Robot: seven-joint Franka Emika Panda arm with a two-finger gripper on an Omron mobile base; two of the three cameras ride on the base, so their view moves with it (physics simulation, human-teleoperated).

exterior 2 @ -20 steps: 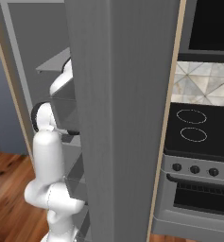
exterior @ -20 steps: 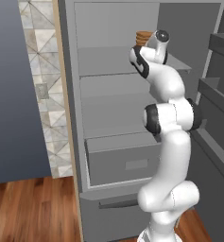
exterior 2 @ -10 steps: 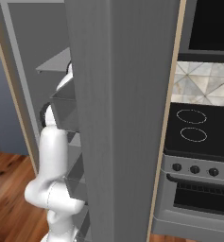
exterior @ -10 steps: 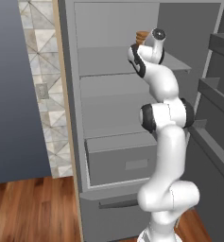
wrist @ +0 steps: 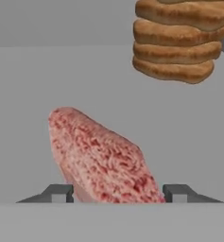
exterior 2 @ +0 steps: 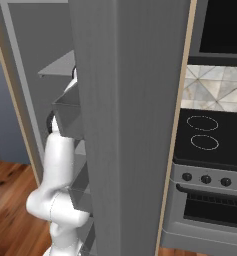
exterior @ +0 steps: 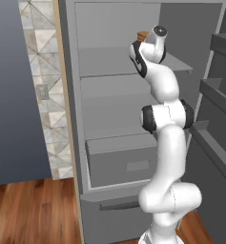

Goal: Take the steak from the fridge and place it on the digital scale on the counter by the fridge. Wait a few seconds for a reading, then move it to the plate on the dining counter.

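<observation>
Lying between the end effector (wrist: 118, 193) fingertips, the steak (wrist: 100, 158) rests on a fridge shelf (wrist: 47, 94).

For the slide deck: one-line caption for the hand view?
Gripper fingertips flank the near end of the steak on a grey fridge shelf, with a stack of brown discs behind.

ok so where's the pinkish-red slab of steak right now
In the hand view the pinkish-red steak lies on the grey fridge shelf between the gripper's fingertips, with the stack of brown discs beyond it.
</observation>
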